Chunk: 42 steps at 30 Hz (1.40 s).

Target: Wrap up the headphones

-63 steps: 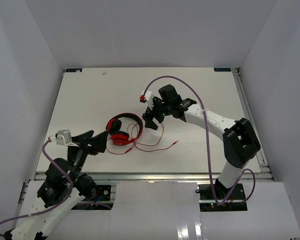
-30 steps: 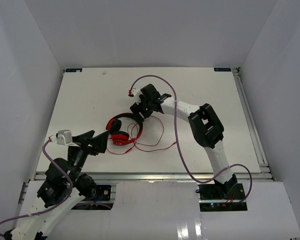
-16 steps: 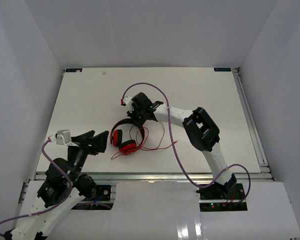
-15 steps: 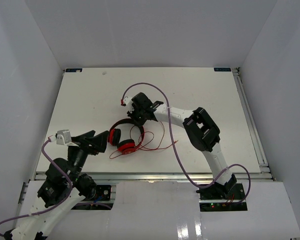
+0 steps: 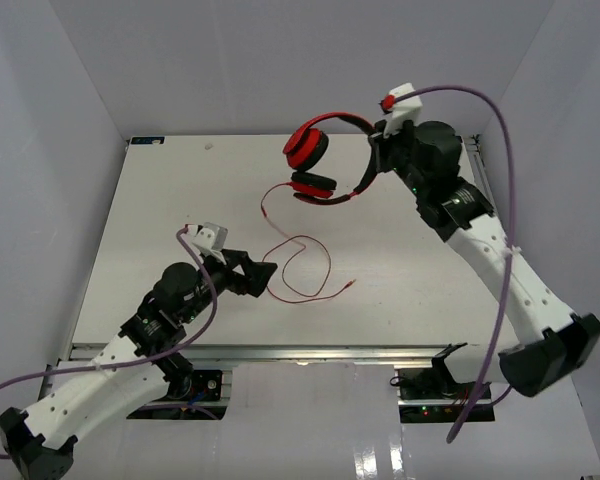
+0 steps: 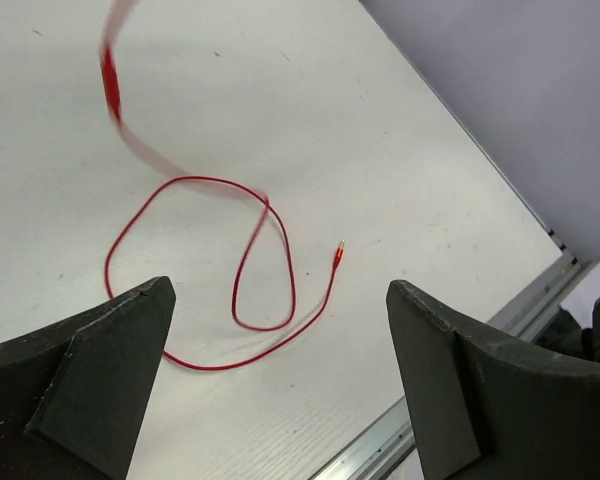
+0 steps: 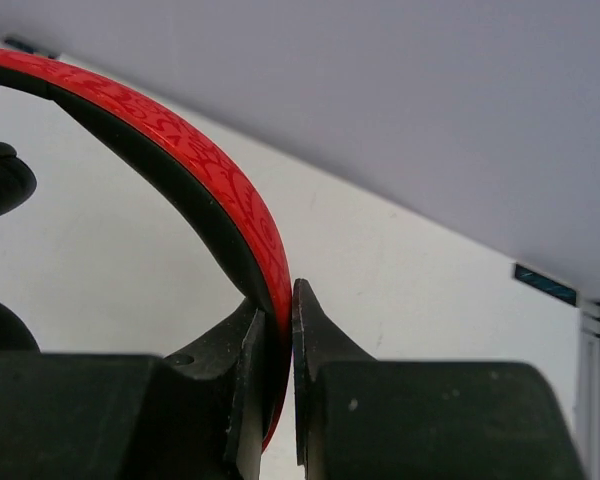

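I hold the headphones point(image 5: 310, 150) by the headband, clamped in the right gripper point(image 7: 285, 300), upper right. Left gripper point(image 5: 268, 271), jaws spread, sits lower centre beside the looped cord point(image 6: 268, 203).

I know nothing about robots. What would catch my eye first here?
Red headphones hang in the air over the far side of the white table, with the right gripper shut on their headband. Their thin red cord trails down and lies in loose loops on it, where the left gripper, open, faces them.
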### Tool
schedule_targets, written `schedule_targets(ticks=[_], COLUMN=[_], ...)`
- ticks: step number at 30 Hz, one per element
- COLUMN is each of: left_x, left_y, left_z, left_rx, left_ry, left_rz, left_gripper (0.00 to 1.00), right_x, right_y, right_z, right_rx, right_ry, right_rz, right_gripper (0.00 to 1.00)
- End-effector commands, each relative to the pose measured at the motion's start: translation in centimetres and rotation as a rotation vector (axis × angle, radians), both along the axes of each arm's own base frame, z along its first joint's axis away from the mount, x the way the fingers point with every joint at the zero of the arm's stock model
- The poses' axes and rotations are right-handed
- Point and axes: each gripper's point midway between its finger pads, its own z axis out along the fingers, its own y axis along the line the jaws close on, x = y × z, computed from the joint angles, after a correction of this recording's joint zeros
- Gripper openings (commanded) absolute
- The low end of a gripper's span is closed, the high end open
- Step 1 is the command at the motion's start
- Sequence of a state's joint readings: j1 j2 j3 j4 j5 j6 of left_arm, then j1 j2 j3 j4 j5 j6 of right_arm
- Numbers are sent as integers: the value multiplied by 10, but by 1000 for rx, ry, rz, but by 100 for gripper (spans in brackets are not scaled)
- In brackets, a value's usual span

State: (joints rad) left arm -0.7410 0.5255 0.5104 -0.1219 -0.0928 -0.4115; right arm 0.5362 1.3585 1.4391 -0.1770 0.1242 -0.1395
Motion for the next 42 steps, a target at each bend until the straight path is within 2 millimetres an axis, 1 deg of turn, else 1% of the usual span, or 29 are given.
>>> schedule_targets(ticks=[1, 2, 3, 5, 7, 8, 9, 10, 11, 13, 15, 18, 21, 23, 26, 28, 29, 31, 34, 37, 38, 42], left_x=[0, 2, 4, 9, 17, 21, 24, 27, 27, 31, 29, 24, 17, 14, 4, 13, 18, 28, 37, 32, 26, 17], left_y=[-34, -40, -46, -53, -57, -58, -58, -59, -59, -63, -65, -79, -87, -91, -98, -106, -109, -112, -122, -135, -139, -162], left_z=[51, 52, 42, 36, 29, 32, 30, 20, 29, 21, 22, 16, 13, 8, 14, 3, 4, 3, 10, 16, 24, 21], left_rx=[-40, -36, 0, 35, 61, 50, 47, 62, 30, 17, -47, -117, -193, -224, -266, -243, -238, -237, -282, -359, -397, -439], left_ry=[-213, -235, -247, -304, -354, -399, -428, -426, -475, -494, -514, -484, -473, -470, -512, -483, -489, -499, -521, -547, -559, -525], left_rz=[-169, -186, -211, -231, -227, -215, -205, -200, -192, -187, -191, -258, -311, -339, -402, -405, -397, -366, -371, -440, -471, -565], left_gripper=[98, 98, 98, 98, 98, 98, 98, 98, 98, 98, 98, 98, 98, 98, 98, 98, 98, 98, 98, 98, 98, 98], right_x=[-12, -16, -21, -32, -44, -51, -57, -61, -66, -74, -79, -81, -83, -85, -86, -89, -90, -94, -96, -97, -97, -93], right_y=[-59, -78, -85, -97, -101, -97, -95, -96, -91, -87, -83, -81, -77, -73, -70, -65, -62, -59, -58, -62, -64, -66], right_z=[17, 20, 20, 19, 17, 16, 16, 15, 13, 13, 16, 24, 32, 39, 52, 60, 63, 78, 89, 104, 108, 120], right_rx=[84, 102, 104, 94, 88, 89, 86, 77, 83, 91, 97, 109, 121, 139, 161, 183, 189, 227, 269, 301, 308, 337], right_ry=[-57, -65, -59, -48, -32, -26, -21, -17, -3, 8, 14, 13, 13, 19, 15, 23, 29, 27, 42, 31, 24, 21], right_rz=[-231, -291, -303, -265, -209, -157, -117, -104, -52, -2, 41, 65, 93, 120, 143, 179, 194, 218, 235, 231, 226, 224], right_gripper=[8, 8, 8, 8, 8, 8, 8, 8, 8, 8, 8, 8, 8, 8, 8, 8, 8, 8, 8, 8, 8, 8])
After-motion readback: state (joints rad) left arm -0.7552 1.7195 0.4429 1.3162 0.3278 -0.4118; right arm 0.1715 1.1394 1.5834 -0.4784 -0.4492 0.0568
